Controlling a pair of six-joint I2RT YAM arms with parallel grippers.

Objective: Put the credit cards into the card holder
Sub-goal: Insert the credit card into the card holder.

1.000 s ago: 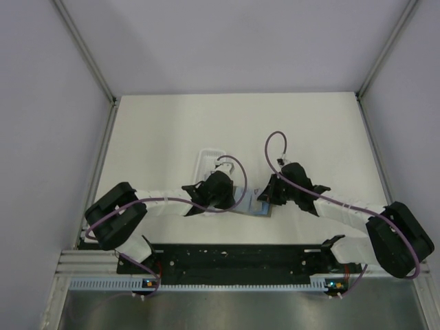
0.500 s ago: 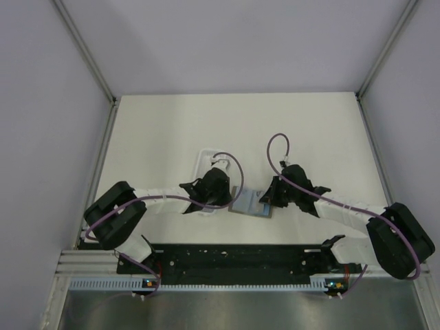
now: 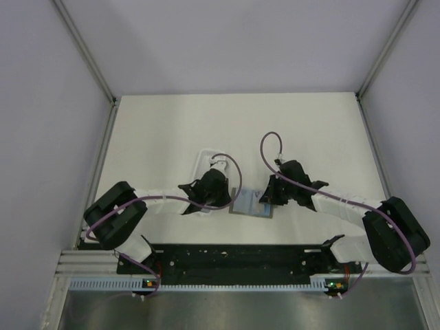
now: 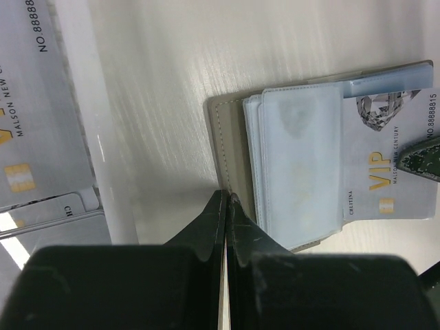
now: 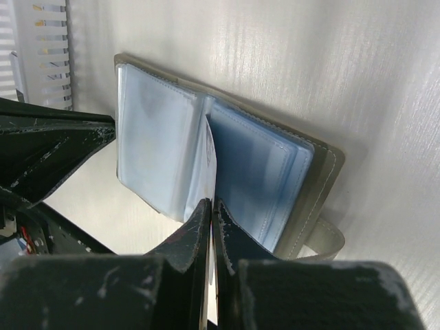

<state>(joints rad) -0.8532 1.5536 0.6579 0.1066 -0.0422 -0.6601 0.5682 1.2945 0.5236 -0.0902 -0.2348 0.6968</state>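
Observation:
The card holder (image 3: pixel 246 204) lies open on the table between both arms, its bluish clear pockets (image 4: pixel 299 161) facing up. My left gripper (image 4: pixel 225 196) is shut, its tips resting on the grey cover's left edge (image 4: pixel 225 151). My right gripper (image 5: pixel 211 203) is shut on a credit card (image 5: pixel 210 155), which I see edge-on standing between the pocket leaves. In the left wrist view that card (image 4: pixel 385 161) shows "VIP" print, with its left part under a pocket. More credit cards (image 4: pixel 34 117) lie in the white tray.
The long white tray (image 3: pixel 208 159) sits just behind the left gripper (image 3: pixel 229 200), its wall (image 4: pixel 82 103) close to the card holder. A grey strap (image 5: pixel 323 240) sticks out from the holder's right side. Grey walls enclose the table.
My left gripper has drawn back slightly to the left, uncovering the card holder's left edge. The right arm has shifted slightly left over the holder.

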